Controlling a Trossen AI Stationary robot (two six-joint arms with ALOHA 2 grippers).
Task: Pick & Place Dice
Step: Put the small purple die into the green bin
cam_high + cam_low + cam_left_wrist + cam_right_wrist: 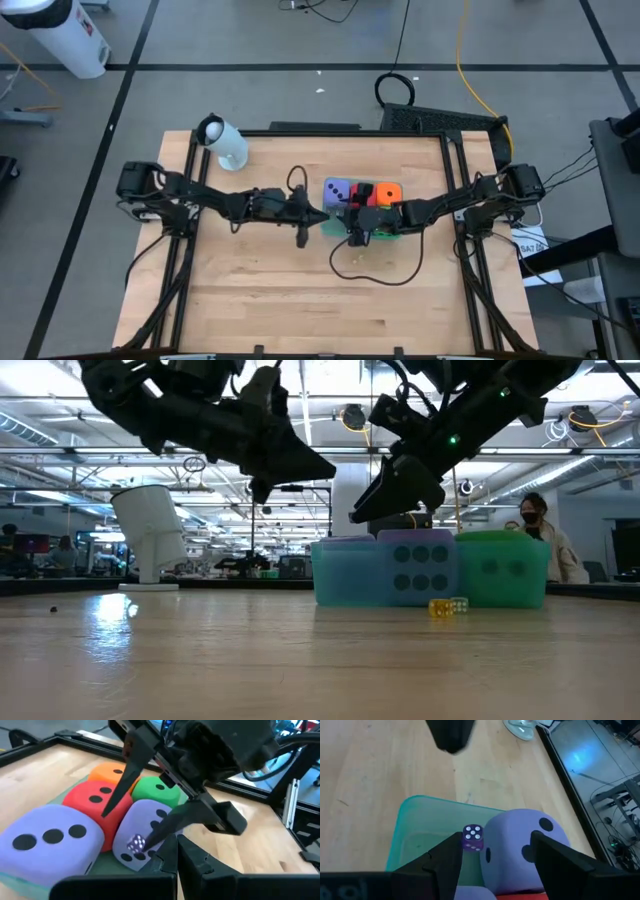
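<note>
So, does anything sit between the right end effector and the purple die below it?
Nothing blocks it: the right end effector hangs open directly over the purple die. Only a small translucent purple die is up above the teal tray, close to one finger.

A pale wooden table stands on a grey floor crossed by dark tape lines. Beyond the table, ceiling trusses and lamps light a workshop, where a masked person sits.

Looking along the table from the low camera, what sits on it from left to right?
White cylindrical camera stand → translucent teal plastic tray → large purple foam die → tiny yellow die → tiny pale die → large green foam die.
</note>
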